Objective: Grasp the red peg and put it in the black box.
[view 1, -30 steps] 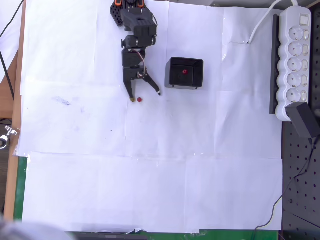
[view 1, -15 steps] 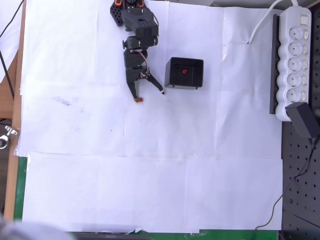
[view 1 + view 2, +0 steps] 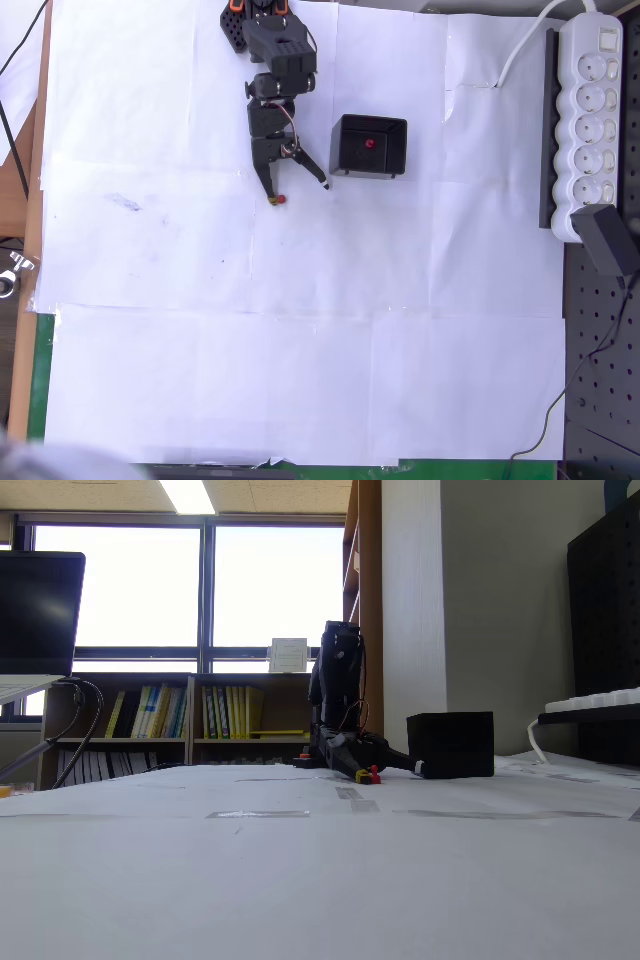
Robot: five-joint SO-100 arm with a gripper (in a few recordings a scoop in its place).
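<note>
Your gripper (image 3: 297, 192) was down at the white paper sheet (image 3: 300, 350) covering the table, in the far part of the scene as the overhead view showed it, just left of the black box (image 3: 369, 147). Its two fingers were spread into a fairly wide V: the left one (image 3: 268, 185) pointed almost straight toward the near edge, and the right one reached out at a slant, with its tip close to the box's near left corner. The red peg (image 3: 281, 199) lay on the paper right at the tip of the left finger, touching it or very nearly so; the overhead view could not settle which. Nothing was clamped between the fingers, and the peg sat at the left side of the gap, not in its middle.

In the fixed view you had the arm (image 3: 335, 695) standing upright behind the low gripper (image 3: 392, 768), with the red peg (image 3: 370, 776) on the paper at the fingertip and the black box (image 3: 451, 744) just to its right.

Inside the box, the overhead view showed a second red peg (image 3: 370, 143) resting on the floor, roughly central. A white power strip (image 3: 588, 120) lay along the far right edge of the table, well apart from the box, with a black adapter (image 3: 606, 240) at its near end.
</note>
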